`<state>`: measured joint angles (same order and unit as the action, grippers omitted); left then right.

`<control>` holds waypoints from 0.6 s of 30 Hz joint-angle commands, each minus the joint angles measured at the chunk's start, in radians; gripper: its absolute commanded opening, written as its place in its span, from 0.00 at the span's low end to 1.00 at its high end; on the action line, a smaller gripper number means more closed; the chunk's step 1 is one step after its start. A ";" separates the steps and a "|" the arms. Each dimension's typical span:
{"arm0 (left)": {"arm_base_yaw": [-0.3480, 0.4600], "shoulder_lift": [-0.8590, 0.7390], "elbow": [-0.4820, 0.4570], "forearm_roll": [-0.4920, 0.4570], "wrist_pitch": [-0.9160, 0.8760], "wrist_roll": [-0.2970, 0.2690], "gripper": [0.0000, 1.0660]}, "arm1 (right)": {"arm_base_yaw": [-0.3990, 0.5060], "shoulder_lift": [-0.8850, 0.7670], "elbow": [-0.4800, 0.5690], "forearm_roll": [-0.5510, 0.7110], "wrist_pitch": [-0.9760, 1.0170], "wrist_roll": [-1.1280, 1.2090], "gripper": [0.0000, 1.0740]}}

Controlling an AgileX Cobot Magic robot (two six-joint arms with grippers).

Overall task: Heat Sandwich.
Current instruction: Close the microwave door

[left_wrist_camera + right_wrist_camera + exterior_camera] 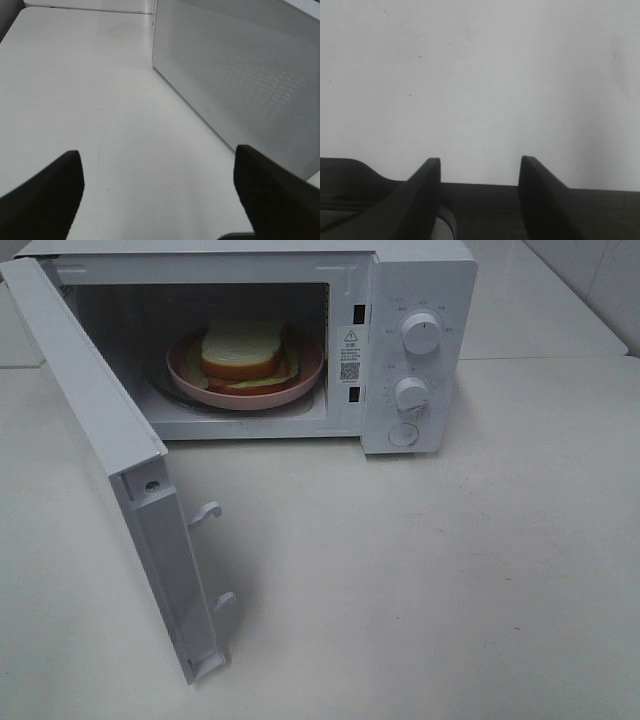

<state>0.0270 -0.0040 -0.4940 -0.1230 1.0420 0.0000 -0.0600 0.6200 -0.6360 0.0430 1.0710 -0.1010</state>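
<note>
Far back on the counter [450, 570], inside the open microwave [420, 280], the sandwich [243, 350] sits on a pink plate [312, 373], so loading looks finished and shutting the door [100, 430] is probably the step that remains. That move turns on how the door lies. It is hinged at the oven's far left corner and stands on edge, with its length running from that hinge toward the near side and its latch hooks at the near, free end. It would therefore have to be pushed rightward and away to swing closed. Neither arm shows in the high view. The left wrist view shows the left pincer [157, 152] spread wide and holding nothing, with the door's perforated outer face [240, 75] close alongside but not touching. This suggests the left arm stands outside the door, on its left, and is the nearer one. The right pincer [480, 160] is partly spread with nothing between its fingers, and only bare counter lies beneath it. Nothing shows how far it is from the oven.
</note>
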 commanded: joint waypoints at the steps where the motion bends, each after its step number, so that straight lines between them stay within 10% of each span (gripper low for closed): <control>1: -0.006 -0.022 0.003 -0.005 -0.012 0.000 0.71 | -0.008 -0.083 0.032 0.024 -0.008 -0.026 0.46; 18: -0.006 -0.022 0.003 -0.005 -0.012 0.000 0.71 | -0.008 -0.509 0.130 0.099 -0.030 -0.006 0.46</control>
<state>0.0270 -0.0040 -0.4940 -0.1230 1.0420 0.0000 -0.0600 0.1340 -0.5090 0.1380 1.0510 -0.1100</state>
